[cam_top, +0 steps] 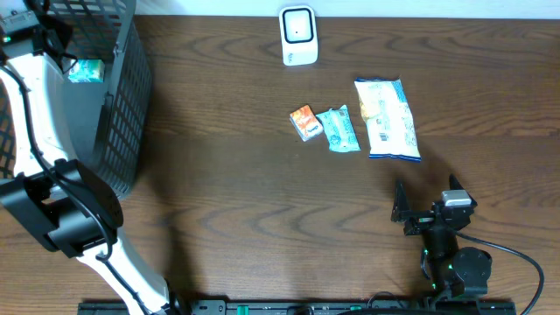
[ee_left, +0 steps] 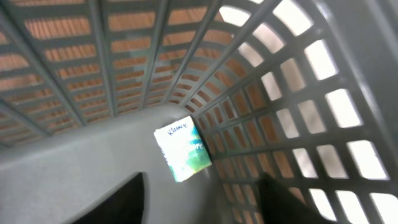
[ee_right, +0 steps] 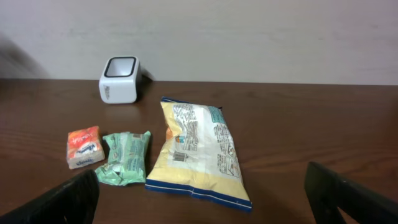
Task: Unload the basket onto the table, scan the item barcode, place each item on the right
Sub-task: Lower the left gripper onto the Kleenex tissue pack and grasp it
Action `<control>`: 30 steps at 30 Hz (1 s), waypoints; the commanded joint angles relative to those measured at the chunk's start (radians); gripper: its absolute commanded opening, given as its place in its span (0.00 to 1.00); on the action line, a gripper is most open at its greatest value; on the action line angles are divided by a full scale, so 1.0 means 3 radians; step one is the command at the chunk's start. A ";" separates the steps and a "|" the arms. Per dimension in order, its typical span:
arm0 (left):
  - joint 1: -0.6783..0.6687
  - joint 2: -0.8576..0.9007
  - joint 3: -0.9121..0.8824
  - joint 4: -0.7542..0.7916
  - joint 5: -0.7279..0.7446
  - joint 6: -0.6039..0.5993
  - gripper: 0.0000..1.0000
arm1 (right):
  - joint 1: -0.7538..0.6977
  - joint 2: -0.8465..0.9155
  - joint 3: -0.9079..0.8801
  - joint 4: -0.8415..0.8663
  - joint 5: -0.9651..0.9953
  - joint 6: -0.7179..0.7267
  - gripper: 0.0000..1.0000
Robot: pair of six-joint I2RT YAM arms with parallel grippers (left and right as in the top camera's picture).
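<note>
Claws empty: left claw (ee_left: 202, 186) parted near tissue pack (ee_left: 182, 148); right claw (ee_right: 200, 180) wide.

A dark grey basket (cam_top: 122, 105) stood at the far left corner of the tabletop (cam_top: 227, 201). Its walls were an open lattice of rectangular holes, and its floor was smooth and solid. From inside, in the left wrist view, the basket's wall (ee_left: 280, 93) curved round, with brown wood showing through most holes and pale light through those on the right. The tabletop was dark brown with a strong wavy grain. A plain pale wall (ee_right: 249, 37) rose behind its far edge. A black rail (cam_top: 289, 307) ran along the near edge.
</note>
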 commanded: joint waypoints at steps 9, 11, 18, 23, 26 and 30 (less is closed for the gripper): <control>0.0008 0.0446 -0.0043 -0.0013 -0.0027 0.0032 0.85 | 0.0023 -0.0018 -0.0003 -0.0015 -0.0009 -0.0038 0.99; 0.0011 0.0523 -0.0043 0.0056 -0.0037 0.0031 0.85 | 0.0023 -0.0018 -0.0003 -0.0015 -0.0009 -0.0038 0.99; 0.0010 0.0744 -0.0043 0.0220 -0.0032 -0.0148 0.84 | 0.0023 -0.0018 -0.0003 -0.0015 -0.0009 -0.0038 0.99; 0.0006 0.0885 -0.0045 0.0312 -0.0024 -0.0210 0.84 | 0.0023 -0.0018 -0.0003 -0.0015 -0.0009 -0.0038 0.99; 0.0004 0.0947 -0.0045 0.0304 -0.0022 -0.0390 0.84 | 0.0023 -0.0018 -0.0003 -0.0015 -0.0009 -0.0038 0.99; 0.0004 0.1029 -0.0045 0.0356 -0.0020 -0.0514 0.83 | 0.0023 -0.0018 -0.0003 -0.0015 -0.0009 -0.0038 0.99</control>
